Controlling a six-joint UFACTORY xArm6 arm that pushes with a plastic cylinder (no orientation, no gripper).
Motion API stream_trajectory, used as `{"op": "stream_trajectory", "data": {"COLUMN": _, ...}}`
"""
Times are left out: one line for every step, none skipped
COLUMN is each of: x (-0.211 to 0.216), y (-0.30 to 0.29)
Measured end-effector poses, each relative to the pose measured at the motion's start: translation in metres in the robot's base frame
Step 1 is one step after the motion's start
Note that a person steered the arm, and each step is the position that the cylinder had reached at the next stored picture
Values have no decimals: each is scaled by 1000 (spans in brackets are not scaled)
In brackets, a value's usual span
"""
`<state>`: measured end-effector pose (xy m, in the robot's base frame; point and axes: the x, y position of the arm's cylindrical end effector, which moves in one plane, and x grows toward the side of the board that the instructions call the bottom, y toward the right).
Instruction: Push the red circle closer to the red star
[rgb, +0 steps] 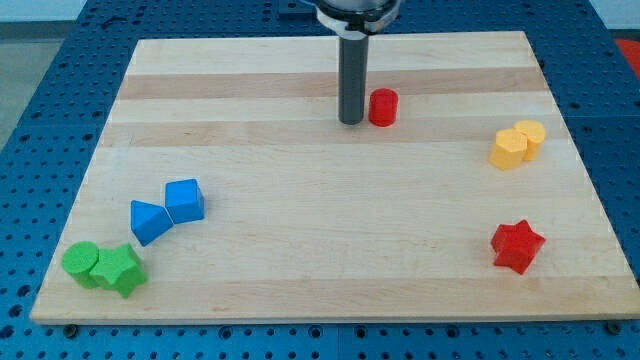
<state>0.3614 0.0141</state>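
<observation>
The red circle (383, 107) is seen upright near the upper middle of the frame, on the wooden board (300, 270). My tip (351, 122) is set down just beside it, on its left; whether the two are touching cannot be told. No gripper is carried by the arm: the rod is a plain dark cylinder and nothing is held by it. The red star (517, 246) is found well apart from the circle, in the lower right of the frame, close to the board's right edge. Above the star, in the right middle, two yellow blocks (518, 144) are placed touching each other; their shapes appear rounded or many-sided. In the left middle a blue cube (185, 200) and a blue wedge-like block (149, 221) are seen touching. At the lower left corner a green cylinder (81, 264) and a green star-like block (120, 270) are pressed together. The board is laid on a blue perforated table (40, 60).
</observation>
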Motion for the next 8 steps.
{"op": "stream_trajectory", "data": {"x": -25, "y": -9}}
{"op": "stream_trajectory", "data": {"x": -44, "y": 0}}
{"op": "stream_trajectory", "data": {"x": -43, "y": 27}}
{"op": "stream_trajectory", "data": {"x": -29, "y": 38}}
{"op": "stream_trajectory", "data": {"x": -9, "y": 39}}
{"op": "stream_trajectory", "data": {"x": 11, "y": 39}}
{"op": "stream_trajectory", "data": {"x": 31, "y": 39}}
{"op": "stream_trajectory", "data": {"x": 36, "y": 37}}
